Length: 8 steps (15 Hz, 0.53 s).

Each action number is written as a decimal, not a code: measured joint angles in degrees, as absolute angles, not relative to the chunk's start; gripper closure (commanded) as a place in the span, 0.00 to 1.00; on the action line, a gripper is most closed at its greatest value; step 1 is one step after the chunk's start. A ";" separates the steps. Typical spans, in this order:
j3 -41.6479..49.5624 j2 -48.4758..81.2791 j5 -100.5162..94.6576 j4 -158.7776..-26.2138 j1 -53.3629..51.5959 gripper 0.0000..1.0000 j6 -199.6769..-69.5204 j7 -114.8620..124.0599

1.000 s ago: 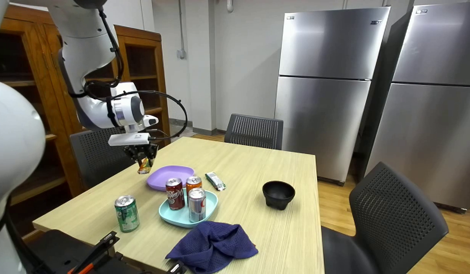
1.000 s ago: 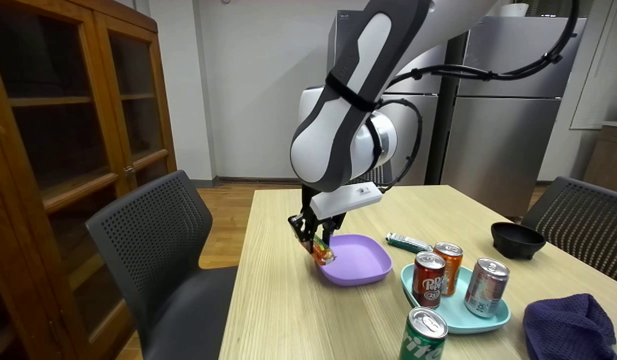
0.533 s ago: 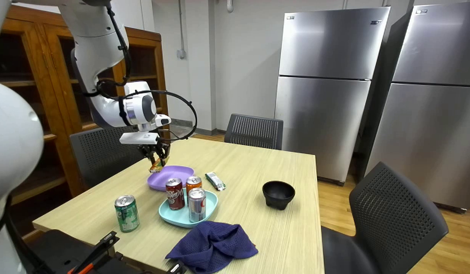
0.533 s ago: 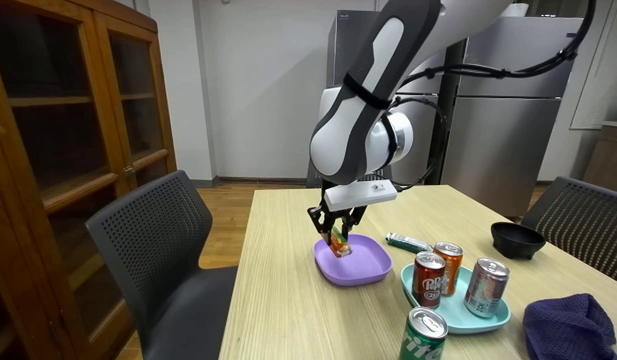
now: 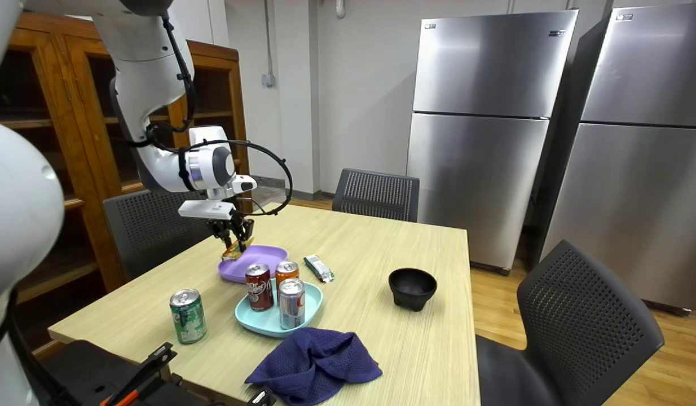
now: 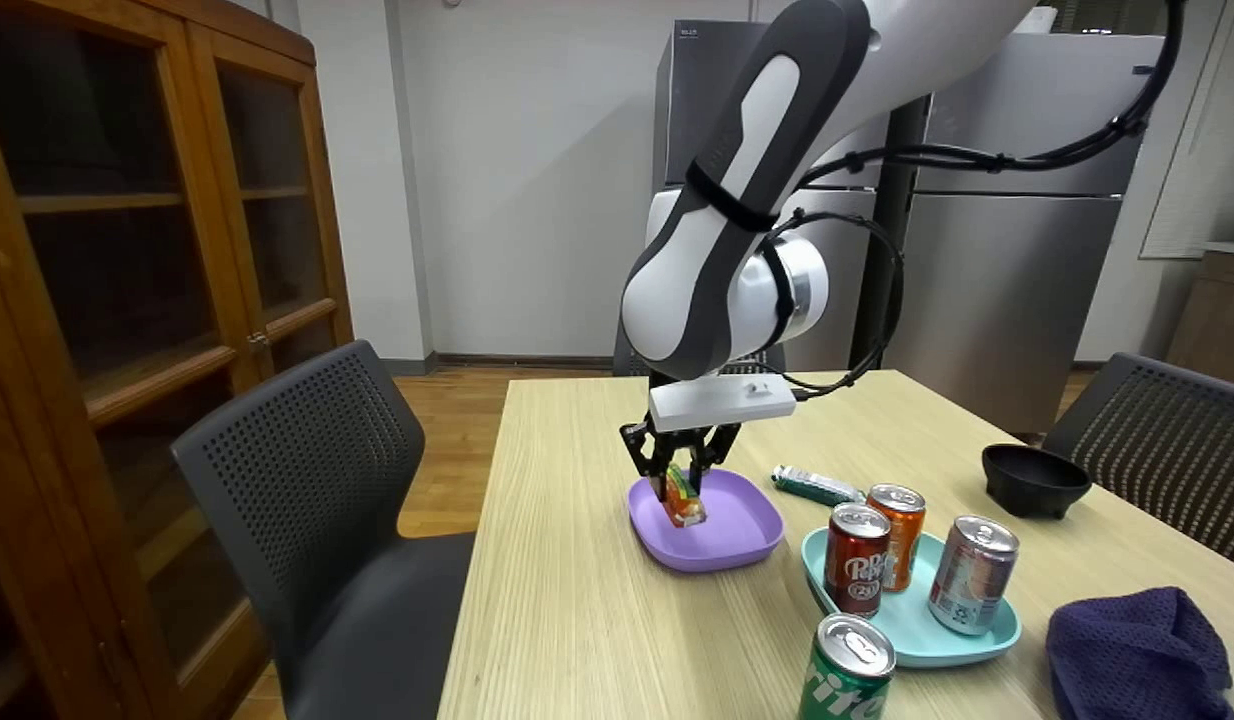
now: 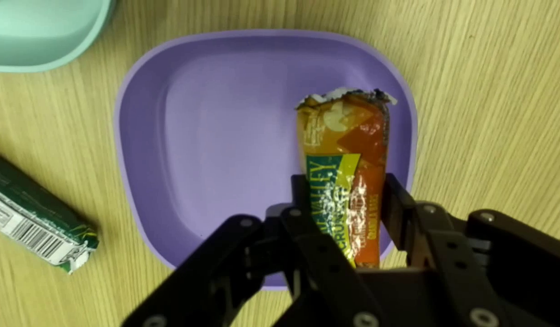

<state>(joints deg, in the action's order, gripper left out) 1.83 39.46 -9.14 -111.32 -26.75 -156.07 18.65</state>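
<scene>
My gripper [image 7: 343, 193] is shut on a granola bar [image 7: 341, 129] in an orange, green and yellow wrapper. One finger presses each long side of it in the wrist view. Under the bar lies a purple plate [image 7: 225, 131], with the bar over its right part in that view. In both exterior views the bar [image 6: 685, 510] hangs tilted low over the plate [image 6: 732, 545]. Whether its lower end touches the plate I cannot tell. A green-wrapped bar [image 7: 37, 211] rests on the table beside the plate. The near end of the held bar is hidden by the gripper.
A turquoise plate [image 6: 937, 652] carries a dark red can [image 6: 857, 560], an orange can [image 6: 899, 535] and a silver can [image 6: 974, 575]. Nearby stand a green can [image 5: 188, 317], a crumpled navy cloth [image 5: 317, 363] and a black bowl [image 5: 413, 288]. Chairs surround the table.
In both exterior views my gripper has carried the granola bar rightward, from the purple plate's edge to above it, then dropped slightly. The plates, cans and cloth have stayed put.
</scene>
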 measured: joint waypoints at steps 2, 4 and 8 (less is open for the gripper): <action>1.63 40.23 -8.48 -111.05 -26.80 0.83 -156.07 18.66; 1.55 40.89 -8.25 -110.72 -26.88 0.83 -156.08 18.69; 1.55 41.29 -8.25 -110.45 -26.99 0.83 -156.10 18.70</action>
<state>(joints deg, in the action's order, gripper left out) 1.55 41.29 -8.25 -110.45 -26.99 -156.10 18.70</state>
